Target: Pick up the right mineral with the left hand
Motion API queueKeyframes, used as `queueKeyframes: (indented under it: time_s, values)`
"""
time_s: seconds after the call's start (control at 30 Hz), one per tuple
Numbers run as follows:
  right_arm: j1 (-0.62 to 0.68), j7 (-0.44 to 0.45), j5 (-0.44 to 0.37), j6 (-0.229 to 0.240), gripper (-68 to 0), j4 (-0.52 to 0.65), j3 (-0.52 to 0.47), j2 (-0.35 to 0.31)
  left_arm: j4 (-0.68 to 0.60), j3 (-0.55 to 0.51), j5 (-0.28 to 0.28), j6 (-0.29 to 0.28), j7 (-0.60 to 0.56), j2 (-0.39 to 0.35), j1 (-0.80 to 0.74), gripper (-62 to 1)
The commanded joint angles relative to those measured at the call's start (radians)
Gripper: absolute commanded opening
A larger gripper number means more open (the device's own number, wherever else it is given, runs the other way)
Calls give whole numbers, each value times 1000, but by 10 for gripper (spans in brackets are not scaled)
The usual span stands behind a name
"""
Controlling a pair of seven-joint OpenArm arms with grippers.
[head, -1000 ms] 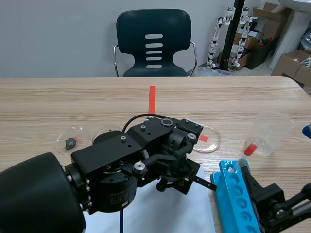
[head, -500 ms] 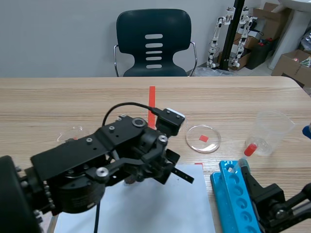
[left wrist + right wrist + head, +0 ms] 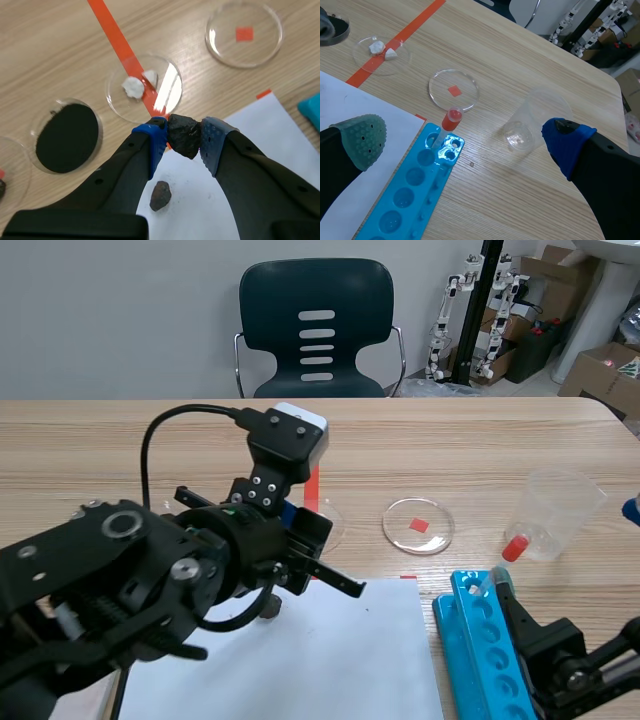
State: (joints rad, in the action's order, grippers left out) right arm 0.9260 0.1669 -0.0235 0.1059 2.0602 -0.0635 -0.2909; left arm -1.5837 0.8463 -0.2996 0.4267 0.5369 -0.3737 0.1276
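L gripper (image 3: 183, 145): fingers (image 3: 152, 140) clenched on dark mineral (image 3: 183, 132), pinched mid-body btwn blue pads for firm hold, apparently lifted clear of white paper (image 3: 195, 200). 2nd mineral (image 3: 160, 195): on paper, beneath fingers. R gripper (image 3: 465, 140): fingers released, parked over blue tube rack (image 3: 415, 185).

Three dark mineral lumps (image 3: 184, 135) (image 3: 160, 195), four clear round dishes (image 3: 143, 89) (image 3: 65, 135) (image 3: 244, 33) (image 3: 12, 160), one blue tube rack (image 3: 405, 190), one clear plastic beaker (image 3: 535, 120), one white paper sheet (image 3: 192, 200)

mineral (image 3: 183, 136) in left gripper (image 3: 182, 133) over paper sheet's (image 3: 197, 205) far edge | second mineral (image 3: 160, 195) on sheet | petri dish (image 3: 120, 105) beyond sheet | tube rack (image 3: 478, 640) right of sheet
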Motion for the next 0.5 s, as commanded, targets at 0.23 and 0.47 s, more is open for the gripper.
queueKeyframes:
  time_s: [0.23, 0.47]
  values:
    - [-2, 14, -6, -3, 4, 18, -3, 0, -162, -179, 3, -90, -258, -146, -206, -498]
    - [-2, 15, -6, -3, 4, 18, -3, 0, -207, -377, 29, -256, -399, -213, -391, -498]
